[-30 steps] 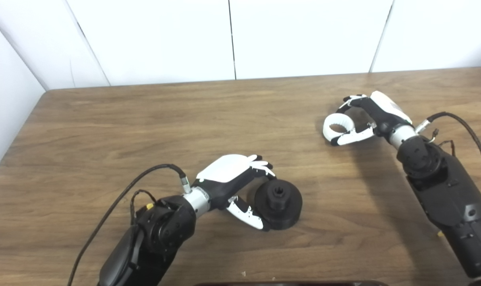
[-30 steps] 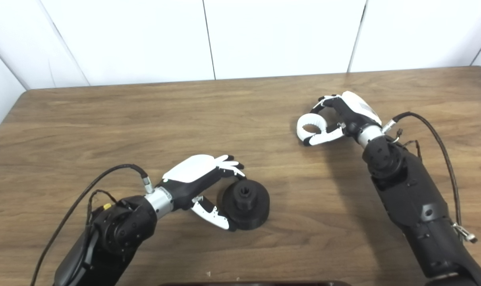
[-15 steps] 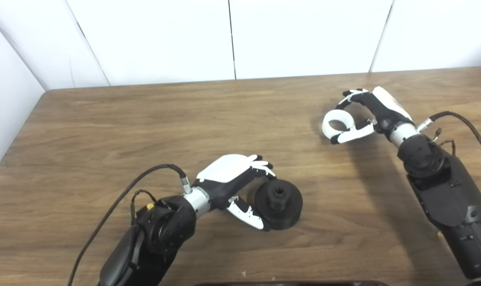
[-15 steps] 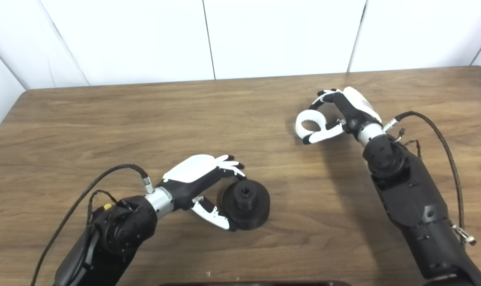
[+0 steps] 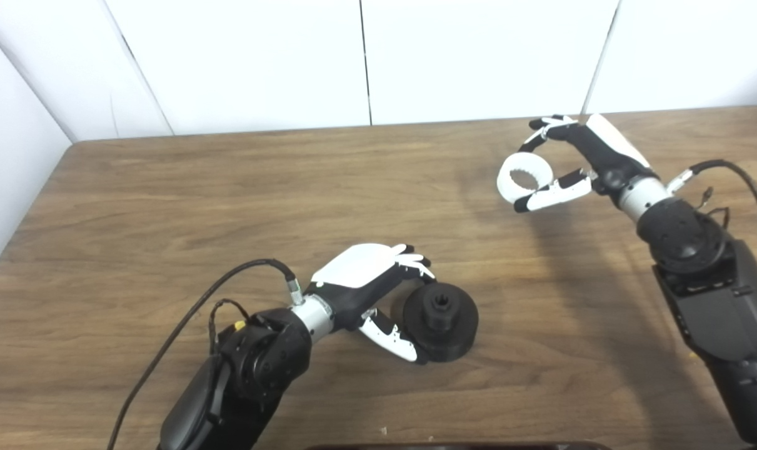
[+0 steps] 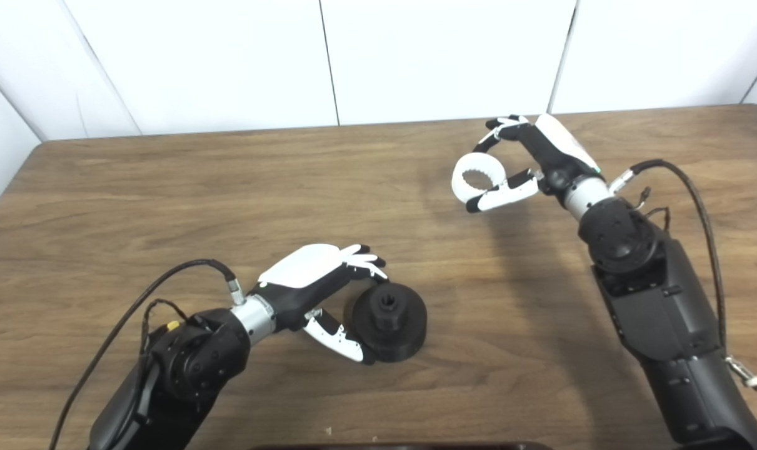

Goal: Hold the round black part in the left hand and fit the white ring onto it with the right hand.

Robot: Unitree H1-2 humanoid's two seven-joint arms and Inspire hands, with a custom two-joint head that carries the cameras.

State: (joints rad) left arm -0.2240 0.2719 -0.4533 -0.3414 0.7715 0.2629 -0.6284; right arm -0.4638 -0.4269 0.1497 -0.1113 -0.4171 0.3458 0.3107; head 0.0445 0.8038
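On the wooden tabletop [image 5: 165,200], the left arm comes in from about seven o'clock, its cable [image 5: 184,325] looping off the wrist. The left hand [image 5: 369,284] lies low over the wood just left of centre, its white back turned up. Its fingers [image 5: 412,261] curl over the far edge of the round black part [image 5: 442,320], and its thumb [image 5: 387,334] reaches along the near edge, so the hand cups the part from the nine o'clock side. The part sits flat on the tabletop, a wide disc with a raised hub in the middle and a hole in the top of that hub. From these views I cannot tell whether the hand grips it tightly or only rests against it.

Well apart from it, toward two o'clock, the right hand [image 6: 534,165] is raised above the tabletop near the far edge. It holds the white ring [image 6: 477,178] pinched between its fingers [image 6: 500,128] on the far side and its thumb [image 6: 500,195] on the near side. The ring is toothed along its inner edge, and its opening faces up and toward the cameras. A soft shadow lies on the wood below the hand. The right arm runs down to about five o'clock, a black cable [image 6: 697,212] arcing beside it.

The white panelled wall [image 5: 365,62] stands behind the tabletop.
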